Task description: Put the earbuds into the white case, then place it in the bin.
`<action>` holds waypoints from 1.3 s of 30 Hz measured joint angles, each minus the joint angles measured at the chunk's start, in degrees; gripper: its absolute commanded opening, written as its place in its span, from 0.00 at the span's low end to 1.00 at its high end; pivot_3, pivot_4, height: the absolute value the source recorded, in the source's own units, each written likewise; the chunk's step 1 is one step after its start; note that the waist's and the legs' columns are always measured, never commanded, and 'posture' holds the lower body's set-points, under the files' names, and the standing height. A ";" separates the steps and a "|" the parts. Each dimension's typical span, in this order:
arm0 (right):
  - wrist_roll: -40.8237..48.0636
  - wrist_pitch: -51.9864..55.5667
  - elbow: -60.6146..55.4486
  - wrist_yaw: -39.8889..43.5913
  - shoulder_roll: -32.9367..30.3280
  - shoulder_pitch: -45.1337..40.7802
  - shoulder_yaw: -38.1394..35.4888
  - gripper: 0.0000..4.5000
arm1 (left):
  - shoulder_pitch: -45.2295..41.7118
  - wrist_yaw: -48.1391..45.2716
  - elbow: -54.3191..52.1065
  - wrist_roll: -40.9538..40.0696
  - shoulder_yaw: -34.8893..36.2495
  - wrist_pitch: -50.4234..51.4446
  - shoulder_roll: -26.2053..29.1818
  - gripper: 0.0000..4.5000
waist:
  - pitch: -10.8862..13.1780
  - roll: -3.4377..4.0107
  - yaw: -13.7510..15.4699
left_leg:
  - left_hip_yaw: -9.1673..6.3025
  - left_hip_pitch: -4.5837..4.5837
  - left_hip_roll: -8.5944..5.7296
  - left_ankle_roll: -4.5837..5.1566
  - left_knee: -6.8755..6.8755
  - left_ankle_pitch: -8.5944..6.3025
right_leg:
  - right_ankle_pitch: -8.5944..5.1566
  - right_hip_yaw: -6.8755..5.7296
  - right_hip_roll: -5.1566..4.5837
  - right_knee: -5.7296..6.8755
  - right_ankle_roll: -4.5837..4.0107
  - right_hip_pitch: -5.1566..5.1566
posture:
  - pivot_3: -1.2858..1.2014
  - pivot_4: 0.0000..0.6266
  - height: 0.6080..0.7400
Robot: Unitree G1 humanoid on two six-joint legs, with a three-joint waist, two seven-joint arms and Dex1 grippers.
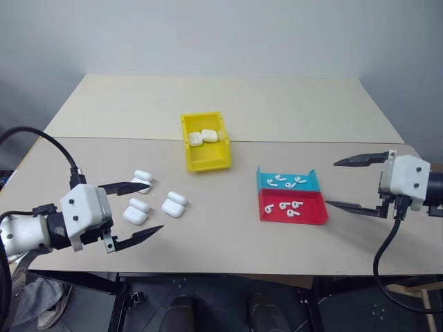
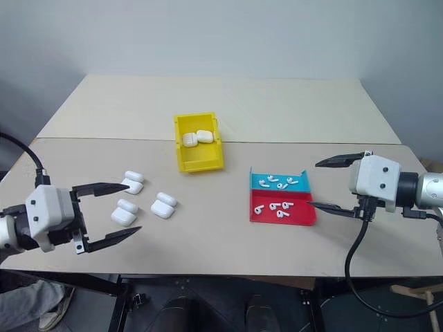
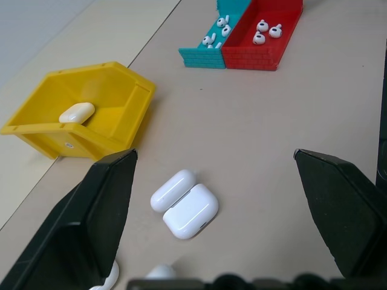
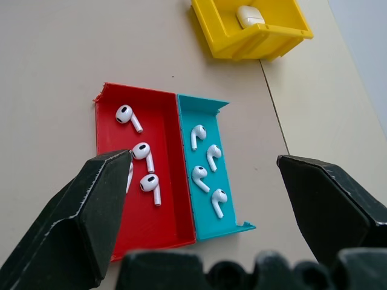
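Three white cases lie on the table at the left: one [image 1: 174, 205] nearest the middle, one [image 1: 137, 211] beside it and one [image 1: 143, 180] farther back. Each looks open, its lid laid flat. My left gripper [image 1: 156, 207] hovers open just in front of them, empty; the left wrist view shows the nearest case [image 3: 184, 202] between its fingers. Several earbuds [image 4: 143, 151] lie in the red tray and several more earbuds [image 4: 208, 163] in the blue one. My right gripper [image 1: 331, 183] stands open and empty to the right of the trays. The yellow bin [image 1: 209, 163] holds two cases [image 1: 203, 137].
The blue tray [image 1: 313, 182] and red tray [image 1: 313, 211] sit side by side, right of centre. The bin stands at the seam where two tabletops join. Bare tabletop lies between the cases and the trays and behind the bin.
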 measured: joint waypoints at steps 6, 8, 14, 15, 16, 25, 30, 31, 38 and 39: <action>-0.01 0.18 -0.11 -0.06 0.00 -0.50 0.04 1.00 | -0.06 3.34 -0.94 0.35 0.06 1.60 -0.09 1.00 | 0.00 0.00 0.02 | 0.00 -0.01 0.00 0.00 0.00 0.00 | 0.00 0.00 0.00 -0.01 0.00 0.00 | 0.52 0.24 1.00; -0.02 0.19 -0.09 -0.06 0.00 -0.80 0.12 1.00 | 0.78 4.07 -1.65 0.32 0.49 2.27 -0.09 1.00 | 0.00 0.00 -0.04 | 0.00 0.00 0.00 0.00 0.00 0.00 | 0.00 0.00 0.00 0.00 0.00 0.00 | 0.52 0.24 1.00; -0.04 0.19 0.87 0.27 0.00 -3.29 2.13 1.00 | 2.73 10.14 -7.06 2.37 1.54 7.14 -0.10 1.00 | 0.00 0.00 -0.04 | 0.00 0.02 0.00 0.00 0.00 0.00 | 0.00 0.00 0.00 0.01 0.00 0.02 | 0.52 0.24 1.00; -0.07 0.19 1.16 0.32 0.01 -3.79 2.48 1.00 | 2.84 11.51 -8.18 2.73 1.56 8.29 -0.10 1.00 | 0.00 0.00 -0.03 | -0.01 0.01 0.00 0.00 0.00 0.00 | 0.00 0.00 0.00 0.01 0.00 0.01 | 0.52 0.24 1.00; -0.08 0.19 1.56 0.36 0.02 -4.49 2.91 1.00 | 3.32 12.85 -9.57 3.68 1.65 8.90 -0.33 1.00 | 0.00 0.00 -0.04 | -0.01 0.00 0.00 0.00 0.00 0.00 | 0.00 0.00 0.00 0.00 0.00 0.01 | 0.52 0.24 1.00; 0.99 0.77 1.43 2.11 0.00 -2.88 3.68 1.00 | 10.80 16.10 -22.70 0.45 13.25 30.62 3.19 1.00 | 0.01 -0.02 0.18 | -0.02 0.09 0.00 0.00 0.00 0.00 | -0.02 -0.01 -0.01 0.06 0.00 0.04 | 0.52 0.24 1.00; 0.98 1.09 0.95 1.98 0.11 -2.85 4.18 1.00 | 3.83 17.90 -22.10 -4.63 14.56 54.76 14.16 1.00 | 0.01 -0.03 -0.05 | -0.03 0.10 0.00 0.00 0.00 0.00 | -0.06 -0.01 0.01 0.07 0.05 0.03 | 0.52 0.24 1.00; 0.98 1.19 0.78 1.88 0.27 -2.90 4.37 1.00 | 1.22 18.08 -21.21 -5.91 14.15 58.43 15.35 1.00 | 0.01 -0.03 -0.08 | -0.04 0.05 0.00 0.00 -0.01 0.00 | -0.06 -0.01 0.01 0.05 0.04 -0.01 | 0.52 0.24 1.00; 0.97 2.34 0.17 1.19 0.76 -1.76 4.49 1.00 | -16.89 19.90 -4.94 -11.78 -0.26 73.69 21.13 1.00 | 0.04 -0.06 -0.08 | -0.08 0.02 -0.02 0.00 -0.05 0.00 | -0.06 -0.01 0.02 0.09 0.01 -0.07 | 0.52 0.24 1.00; 0.97 2.36 0.07 1.19 0.75 -1.25 4.48 1.00 | -17.83 20.48 -3.69 -12.43 -2.31 74.19 22.42 1.00 | 0.05 -0.09 -0.15 | -0.08 -0.01 -0.02 0.00 -0.06 0.00 | -0.06 -0.01 0.02 0.04 0.01 -0.07 | 0.52 0.24 1.00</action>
